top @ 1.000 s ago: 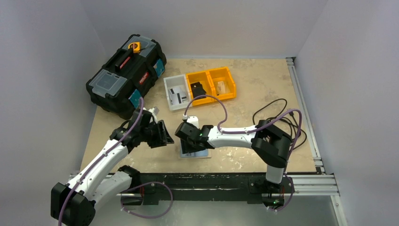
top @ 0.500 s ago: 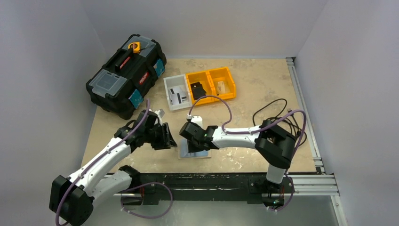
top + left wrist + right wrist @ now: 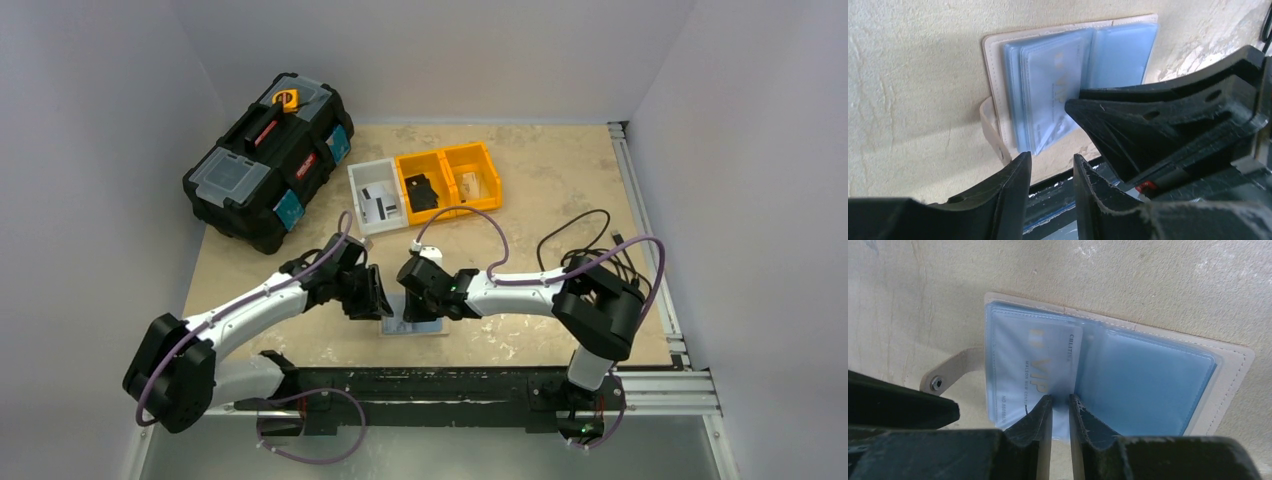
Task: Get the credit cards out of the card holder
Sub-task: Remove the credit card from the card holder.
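The card holder lies open and flat on the table, beige cover down, pale-blue clear sleeves facing up. One credit card, whitish w/ gold "VIP" lettering, sits inside the sleeve on the strap-side half of the holder. It is fully tucked in, no edge past the plastic. The strap w/ its metal snap sticks out from that same side of the holder, curling up off the table. The right gripper is down over the holder's mid fold, at the edge of the sleeves. Its jaws are drawn to a narrow slit w/ blue plastic showing in the gap; can't tell whether a sleeve leaf is actually pinched. The left gripper hangs just beside the holder on the strap side, low, tips pointing at it. Its jaws are part-open w/ nothing between them and are not touching the holder. In the left wrist view the right gripper's black fingers cross over the holder's other half, tip resting on the sleeves. Well beyond the holder, toward the back wall, stand a grey bin and two yellow bins w/ small items inside. A black toolbox sits further off to the holder's far left. Black cables loop on the table well to its right.
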Available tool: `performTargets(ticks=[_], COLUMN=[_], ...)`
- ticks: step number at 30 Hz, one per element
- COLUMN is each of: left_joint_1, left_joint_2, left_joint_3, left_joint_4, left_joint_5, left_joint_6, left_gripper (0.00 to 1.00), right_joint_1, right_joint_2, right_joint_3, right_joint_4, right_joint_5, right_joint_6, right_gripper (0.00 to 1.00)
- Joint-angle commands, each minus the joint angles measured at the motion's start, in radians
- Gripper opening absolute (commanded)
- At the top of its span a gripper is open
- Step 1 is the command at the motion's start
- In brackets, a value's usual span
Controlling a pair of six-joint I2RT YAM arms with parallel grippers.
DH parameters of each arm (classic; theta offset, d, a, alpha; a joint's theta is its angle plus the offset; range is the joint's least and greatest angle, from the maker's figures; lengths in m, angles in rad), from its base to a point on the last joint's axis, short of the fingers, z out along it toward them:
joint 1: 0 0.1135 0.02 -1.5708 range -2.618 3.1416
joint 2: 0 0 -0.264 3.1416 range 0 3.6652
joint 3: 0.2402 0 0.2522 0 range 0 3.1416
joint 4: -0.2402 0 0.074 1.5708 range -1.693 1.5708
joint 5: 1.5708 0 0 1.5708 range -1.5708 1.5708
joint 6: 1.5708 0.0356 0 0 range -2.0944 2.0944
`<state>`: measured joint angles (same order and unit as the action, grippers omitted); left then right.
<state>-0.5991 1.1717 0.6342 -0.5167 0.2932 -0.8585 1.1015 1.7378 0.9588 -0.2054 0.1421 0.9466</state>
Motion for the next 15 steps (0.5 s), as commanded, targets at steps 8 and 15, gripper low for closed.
performTargets(ticks=[8, 15], left_joint_1=[-0.01, -0.011], left_joint_2=[0.112, 0.135], left_joint_3=[-0.001, -0.018], left_joint_4=[0.167, 0.178], left_joint_5=[0.03, 0.017], left_joint_6=[-0.028, -0.03], left_gripper=[0.36, 0.35], right_joint_1=[0.003, -0.002], right_joint_2=[0.092, 0.094], right_joint_3=[-0.106, -0.117], right_joint_4=[0.012, 0.023], right_joint_5=[-0.065, -0.073], right_joint_6=[0.02, 0.019], right_gripper=[0.01, 0.0])
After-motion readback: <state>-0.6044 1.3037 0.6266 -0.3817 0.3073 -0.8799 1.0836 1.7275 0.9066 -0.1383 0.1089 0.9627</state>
